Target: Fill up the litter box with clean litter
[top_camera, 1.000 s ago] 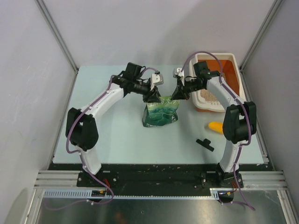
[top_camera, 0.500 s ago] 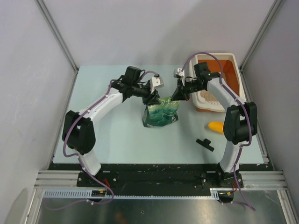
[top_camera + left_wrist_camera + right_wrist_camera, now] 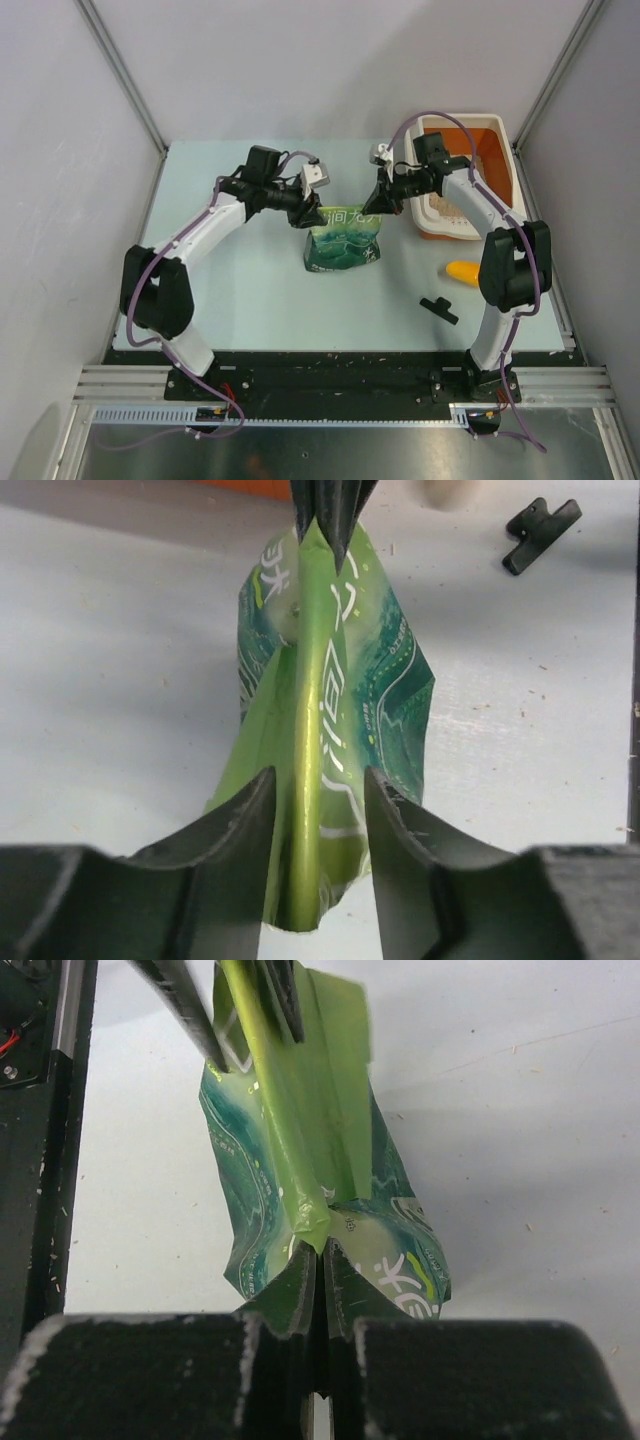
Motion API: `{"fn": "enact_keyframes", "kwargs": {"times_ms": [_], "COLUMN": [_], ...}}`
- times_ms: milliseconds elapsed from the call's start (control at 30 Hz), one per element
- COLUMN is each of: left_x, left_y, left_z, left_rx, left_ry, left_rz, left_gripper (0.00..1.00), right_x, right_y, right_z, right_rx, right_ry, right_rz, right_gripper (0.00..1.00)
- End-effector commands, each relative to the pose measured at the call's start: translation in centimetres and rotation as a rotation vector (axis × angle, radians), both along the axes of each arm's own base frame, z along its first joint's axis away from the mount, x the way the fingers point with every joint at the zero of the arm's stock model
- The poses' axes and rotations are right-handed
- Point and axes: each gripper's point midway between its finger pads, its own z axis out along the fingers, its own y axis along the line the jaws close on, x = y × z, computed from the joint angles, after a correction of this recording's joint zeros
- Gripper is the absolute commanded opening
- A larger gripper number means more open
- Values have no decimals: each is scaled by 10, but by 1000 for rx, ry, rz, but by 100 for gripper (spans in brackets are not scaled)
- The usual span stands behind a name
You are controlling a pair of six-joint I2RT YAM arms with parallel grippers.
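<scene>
Presently, the bench (image 3: 230,300) carries every item. The litter box (image 3: 488,119) occupies the far right corner. Clean litter (image 3: 447,207) covers only the near end of its floor, and orange base shows at the far end. Filling is judged to be incomplete.

The green bag (image 3: 345,243) stands upright near the bench centre, close to the left of the litter box but apart from it.
- Right gripper (image 3: 320,1270): clenched on one end of the bag's top edge.
- Left gripper (image 3: 318,790): released. Its jaws straddle the other end of the top edge and show a gap on at least one side.

Handling, as judged:
- The bag is thin, glossy film, soft and probably slippery. Its walls crease and will fold if unsupported.
- The granules sit low, so the bag should be bottom-heavy. The contents will likely shift suddenly when it is tilted.
- Take hold at the flattened top seam, one gripper per end, and pinch well in from the edge.

Surroundings:
- The raised white rim lies between the bag and the tray floor, and the mouth must clear it.
- The right arm's forearm crosses over the box.
- A yellow scoop (image 3: 461,272) and a black clip (image 3: 438,309) lie near right, well away from the bag.
</scene>
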Motion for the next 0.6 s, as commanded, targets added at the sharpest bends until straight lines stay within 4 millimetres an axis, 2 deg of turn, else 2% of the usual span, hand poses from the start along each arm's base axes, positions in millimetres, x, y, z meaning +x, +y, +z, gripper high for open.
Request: {"fn": "enact_keyframes", "kwargs": {"times_ms": [0, 67, 200, 233, 300, 333, 467, 567], "left_x": [-3, -4, 1, 1, 2, 1, 6, 9], "left_y": [-2, -13, -36, -45, -55, -64, -77, -78], "left_z": [57, 67, 69, 60, 59, 48, 31, 20], "left_rx": [-77, -96, -107, -103, -106, -96, -66, -51], "left_ry": [-133, -166, -202, -188, -191, -174, -167, -152], "left_rz": [-30, -56, -105, -125, -146, -163, -171, -167], "left_gripper": [51, 56, 59, 59, 59, 58, 57, 54], "right_x": [0, 1, -2, -3, -4, -4, -5, -6], "right_y": [5, 7, 13, 14, 15, 16, 17, 15], "right_z": [39, 42, 44, 44, 44, 43, 47, 48], "right_rx": [79, 91, 99, 99, 99, 99, 103, 109], "right_ry": [-75, -71, -74, -73, -69, -69, -77, -75], "right_rz": [5, 1, 13, 17, 17, 19, 21, 18], "right_gripper": [0, 0, 0, 0, 0, 0, 0, 0]}}
